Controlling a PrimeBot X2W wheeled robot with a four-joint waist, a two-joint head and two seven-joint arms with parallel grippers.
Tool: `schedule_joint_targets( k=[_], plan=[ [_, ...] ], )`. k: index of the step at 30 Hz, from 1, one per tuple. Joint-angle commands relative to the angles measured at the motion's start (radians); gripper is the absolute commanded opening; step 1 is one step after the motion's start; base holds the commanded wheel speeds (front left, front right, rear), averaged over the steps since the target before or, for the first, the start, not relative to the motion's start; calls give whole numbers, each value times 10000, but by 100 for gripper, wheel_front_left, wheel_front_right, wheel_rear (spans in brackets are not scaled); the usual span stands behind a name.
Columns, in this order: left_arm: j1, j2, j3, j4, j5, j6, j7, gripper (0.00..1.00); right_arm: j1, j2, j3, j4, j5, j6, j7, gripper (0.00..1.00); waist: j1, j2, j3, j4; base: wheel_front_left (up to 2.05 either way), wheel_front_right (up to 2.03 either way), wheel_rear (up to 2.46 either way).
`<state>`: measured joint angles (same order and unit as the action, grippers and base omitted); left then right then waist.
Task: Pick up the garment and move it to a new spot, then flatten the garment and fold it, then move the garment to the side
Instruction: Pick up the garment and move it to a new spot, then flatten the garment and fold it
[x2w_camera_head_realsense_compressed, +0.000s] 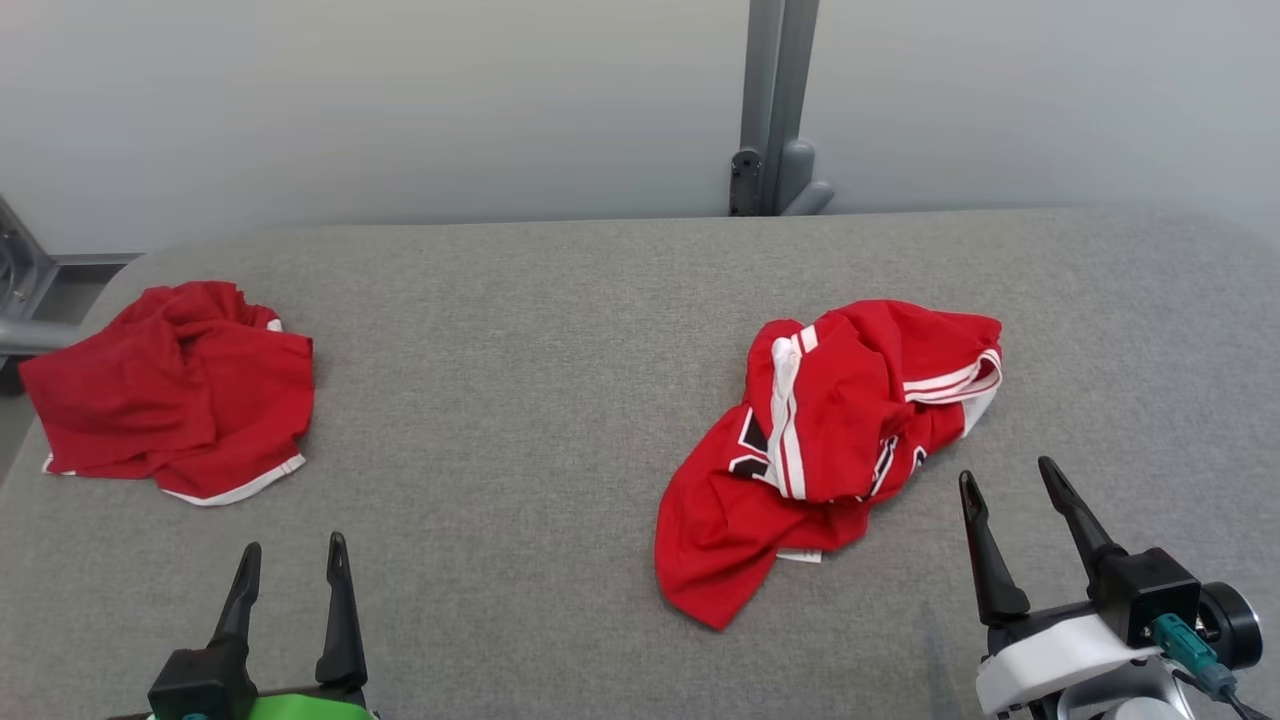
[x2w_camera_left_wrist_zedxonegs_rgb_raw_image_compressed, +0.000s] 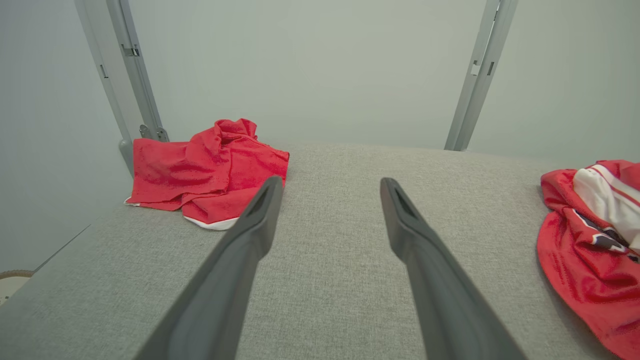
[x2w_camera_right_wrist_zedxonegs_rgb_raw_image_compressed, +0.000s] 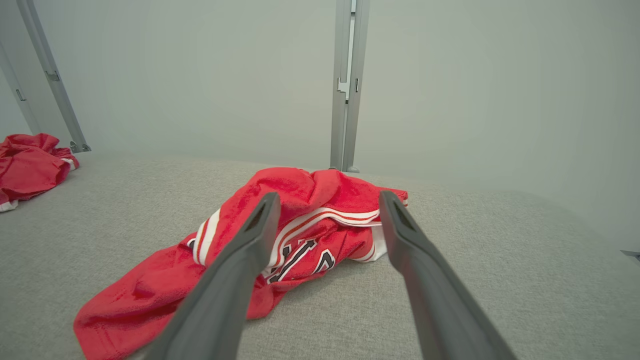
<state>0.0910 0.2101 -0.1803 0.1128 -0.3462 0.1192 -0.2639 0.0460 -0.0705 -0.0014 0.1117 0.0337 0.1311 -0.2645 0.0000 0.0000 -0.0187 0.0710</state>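
A crumpled red garment (x2w_camera_head_realsense_compressed: 820, 440) with white stripes and dark lettering lies right of the middle of the grey table (x2w_camera_head_realsense_compressed: 520, 400); the right wrist view has the same garment (x2w_camera_right_wrist_zedxonegs_rgb_raw_image_compressed: 300, 225) just ahead of the fingers, and it (x2w_camera_left_wrist_zedxonegs_rgb_raw_image_compressed: 590, 240) sits at the right edge of the left wrist view. My right gripper (x2w_camera_head_realsense_compressed: 1008, 477) stands open just right of it, near the front edge, holding nothing. At the lower left my left gripper (x2w_camera_head_realsense_compressed: 293, 552) is open and holds nothing, far from that garment. A second crumpled red garment (x2w_camera_head_realsense_compressed: 170, 390) lies at the table's far left.
A grey metal post (x2w_camera_head_realsense_compressed: 770, 110) rises behind the table's back edge, against a pale wall. Another grey frame part (x2w_camera_head_realsense_compressed: 20, 290) stands off the table's left end. Bare grey cloth lies between the two garments.
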Motion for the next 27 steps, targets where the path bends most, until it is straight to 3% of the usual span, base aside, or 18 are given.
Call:
schedule_joint_targets(
  k=[1, 7, 13, 27],
  plan=[
    [224, -111, 206, 54, 232, -185, -7, 100, 171, 12, -1, 80, 60, -6, 1, 100, 0, 0, -301, 340, 0, 0, 0],
    [241, -598, 1026, 233, 742, -1096, -7, 100, 372, 113, -218, 232, 114, -6, -1, 100, 0, 0, -326, 362, 0, 0, 0],
    [158, -985, 1649, 425, 1197, -1717, -7, 100, 445, 166, -309, 266, 160, -6, -1, 100, 0, 0, -344, 172, 0, 0, 0],
    [-16, -1417, 2295, 604, 1754, -2265, -8, 100, 184, 194, -219, 342, 267, -7, -1, 100, 0, 0, -269, -146, 0, 0, 0]
  ],
)
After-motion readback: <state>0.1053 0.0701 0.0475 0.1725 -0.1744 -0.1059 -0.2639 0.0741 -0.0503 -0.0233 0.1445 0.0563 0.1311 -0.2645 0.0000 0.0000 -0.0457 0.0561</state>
